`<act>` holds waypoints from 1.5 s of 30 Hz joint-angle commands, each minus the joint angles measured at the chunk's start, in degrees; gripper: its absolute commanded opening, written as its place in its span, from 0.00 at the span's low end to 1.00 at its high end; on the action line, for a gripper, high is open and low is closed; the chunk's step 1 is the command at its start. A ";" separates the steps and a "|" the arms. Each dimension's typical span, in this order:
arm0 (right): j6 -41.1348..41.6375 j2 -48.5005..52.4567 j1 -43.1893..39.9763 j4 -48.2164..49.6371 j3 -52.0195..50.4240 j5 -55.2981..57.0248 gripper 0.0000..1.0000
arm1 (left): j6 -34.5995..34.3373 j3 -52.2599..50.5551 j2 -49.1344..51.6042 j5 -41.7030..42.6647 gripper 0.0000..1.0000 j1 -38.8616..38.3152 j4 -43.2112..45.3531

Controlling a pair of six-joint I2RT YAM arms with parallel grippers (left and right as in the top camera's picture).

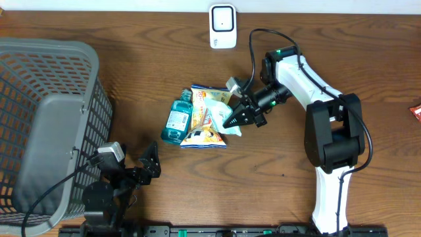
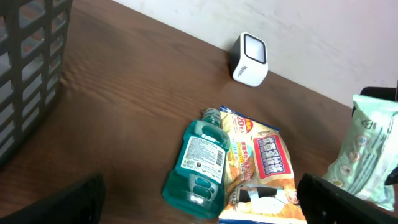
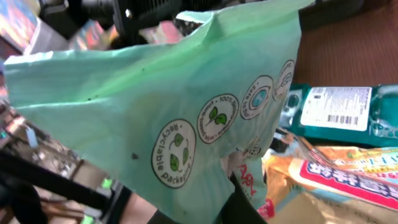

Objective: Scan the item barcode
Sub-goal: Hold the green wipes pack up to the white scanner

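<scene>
On the brown wooden table [image 1: 131,85], the right gripper [image 1: 231,120] pinches a floppy green pouch [image 3: 161,93] over the snack bag, well short of the scanner [image 1: 222,26]. The left gripper [image 1: 150,163] sits spread wide. The thin edge grip could slip, or the pouch could sag and fold over its barcode, which I cannot locate.

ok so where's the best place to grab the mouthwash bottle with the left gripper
Probably take the mouthwash bottle across its wide lower body, coming from above with the left gripper. It lies flat, label up, base towards that arm. Its left flank faces bare table; the snack bag lies against the other, so that finger needs easing in.
</scene>
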 commanded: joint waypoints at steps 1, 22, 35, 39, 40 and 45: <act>-1.36 -1.55 -0.68 1.81 3.37 0.68 0.01 | -0.72 0.09 -0.11 0.70 0.98 -0.24 -0.13; 59.32 1.81 5.51 58.36 18.56 82.95 0.01 | -0.72 0.09 -0.11 0.70 0.98 -0.24 -0.13; 54.58 15.87 5.97 74.38 28.50 95.19 0.01 | -0.74 0.09 -0.11 0.70 0.98 -0.24 -0.13; 54.60 20.13 6.27 74.55 35.43 95.10 0.01 | -0.74 0.09 -0.11 0.70 0.98 -0.24 -0.13; 54.58 21.14 6.29 74.55 36.70 94.92 0.01 | -0.74 0.09 -0.11 0.72 0.98 -0.24 -0.13; 54.77 23.28 6.71 74.58 39.10 93.59 0.01 | -0.72 0.09 -0.11 0.70 0.98 -0.24 -0.13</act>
